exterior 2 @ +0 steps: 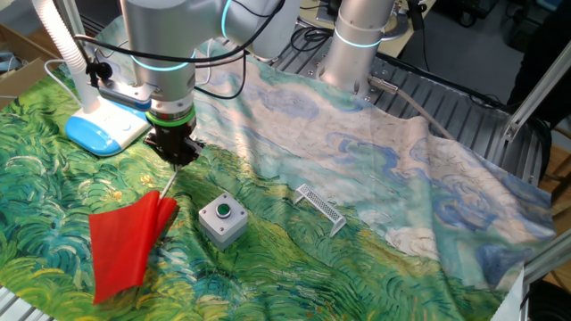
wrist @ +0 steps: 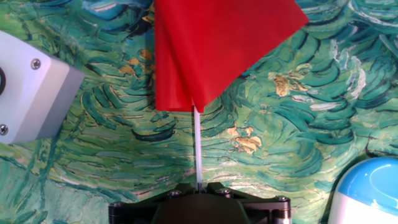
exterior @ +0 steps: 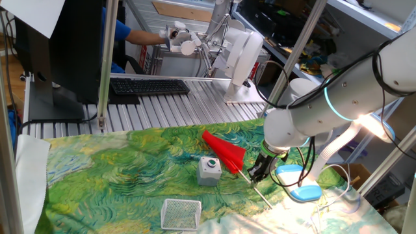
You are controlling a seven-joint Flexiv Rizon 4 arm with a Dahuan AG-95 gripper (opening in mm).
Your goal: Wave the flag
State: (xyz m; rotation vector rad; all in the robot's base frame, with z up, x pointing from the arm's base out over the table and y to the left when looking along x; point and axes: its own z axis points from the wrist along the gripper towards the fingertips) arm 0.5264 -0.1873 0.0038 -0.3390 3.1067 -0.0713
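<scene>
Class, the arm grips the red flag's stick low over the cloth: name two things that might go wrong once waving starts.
1. The red triangular cloth flag lies right beside the grey box with the green button; a sideways sweep might knock it.
2. The gripper holds the thin stick low over the painted tablecloth, so a swing might snag it.

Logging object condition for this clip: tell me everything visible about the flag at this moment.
The flag is a bright red cloth pennant, creased and folded rather than spread, on a thin pale stick. It looks like light fabric. The gripper is shut on the stick. The cloth hangs low over the green painted tablecloth, beside the grey box with a green button; whether it touches either cannot be told. In one fixed view, the stick's far end pokes out past the gripper.
</scene>
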